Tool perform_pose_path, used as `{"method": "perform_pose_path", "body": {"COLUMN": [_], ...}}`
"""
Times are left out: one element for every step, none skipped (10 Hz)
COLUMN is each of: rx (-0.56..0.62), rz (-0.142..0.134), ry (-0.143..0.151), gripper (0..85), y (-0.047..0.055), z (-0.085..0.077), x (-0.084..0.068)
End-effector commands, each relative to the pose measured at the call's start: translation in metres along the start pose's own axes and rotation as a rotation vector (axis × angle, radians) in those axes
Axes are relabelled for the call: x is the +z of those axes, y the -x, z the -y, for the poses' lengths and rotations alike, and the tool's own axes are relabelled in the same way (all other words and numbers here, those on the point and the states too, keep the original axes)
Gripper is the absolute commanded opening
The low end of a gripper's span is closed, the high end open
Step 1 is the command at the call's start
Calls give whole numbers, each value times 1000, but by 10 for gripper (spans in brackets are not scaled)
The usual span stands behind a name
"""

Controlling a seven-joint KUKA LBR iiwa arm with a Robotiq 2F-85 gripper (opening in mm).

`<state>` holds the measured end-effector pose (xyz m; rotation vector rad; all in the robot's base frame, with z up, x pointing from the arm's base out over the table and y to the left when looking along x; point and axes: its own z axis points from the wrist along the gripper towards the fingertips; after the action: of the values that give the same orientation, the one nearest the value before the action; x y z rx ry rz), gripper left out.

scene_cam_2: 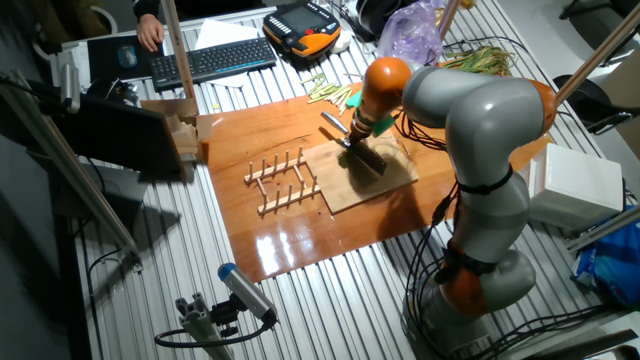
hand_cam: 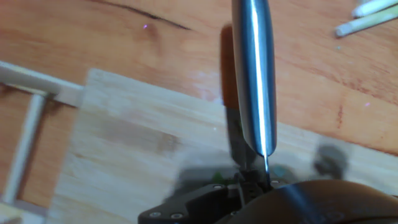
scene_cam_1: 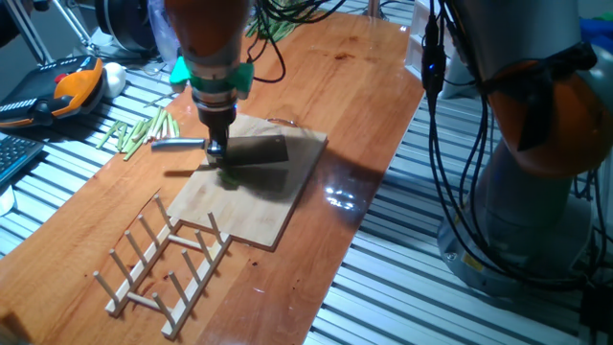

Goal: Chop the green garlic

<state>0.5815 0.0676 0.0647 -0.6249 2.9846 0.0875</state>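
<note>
My gripper (scene_cam_1: 216,149) is shut on a knife. Its steel handle (scene_cam_1: 178,144) sticks out to the left and its dark blade (scene_cam_1: 259,151) is just above the wooden cutting board (scene_cam_1: 263,206). A few small bright-green bits of green garlic (scene_cam_1: 230,178) lie on the board just under the gripper, partly hidden by the blade. In the hand view the handle (hand_cam: 255,74) runs up from the gripper (hand_cam: 252,183), and green specks (hand_cam: 217,177) show at the blade's base. In the other fixed view the gripper (scene_cam_2: 352,140) is over the board (scene_cam_2: 385,187).
A wooden dish rack (scene_cam_1: 163,259) stands just in front of the board. A bundle of pale-green stalks (scene_cam_1: 139,131) lies behind the board on the left. A leafy green bunch (scene_cam_2: 480,60) lies at the table's far end. A keyboard (scene_cam_2: 215,60) and an orange pendant (scene_cam_1: 72,81) sit off the table.
</note>
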Motion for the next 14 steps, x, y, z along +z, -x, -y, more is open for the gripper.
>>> {"method": "perform_pose_path", "body": {"rx": [5,5,0,-9,-13,-13,-14,-14,-13,-20,-21,-21,-21,-24], "rz": [-2,-4,-7,-14,-14,-11,-7,-3,1,4,7,7,9,15], "ry": [-10,-9,-8,-19,-20,-23,-33,-32,-27,-28,-28,-28,-27,-25], "gripper": [0,0,0,0,0,0,0,0,0,0,0,0,0,0], "y": [5,5,4,0,-6,-10,-13,-15,-15,-16,-16,-17,-17,-17], "z": [2,3,5,6,8,6,4,3,4,7,8,7,8,9], "x": [-11,-14,-16,-17,-16,-15,-13,-10,-8,-7,-6,-5,-3,1]}}
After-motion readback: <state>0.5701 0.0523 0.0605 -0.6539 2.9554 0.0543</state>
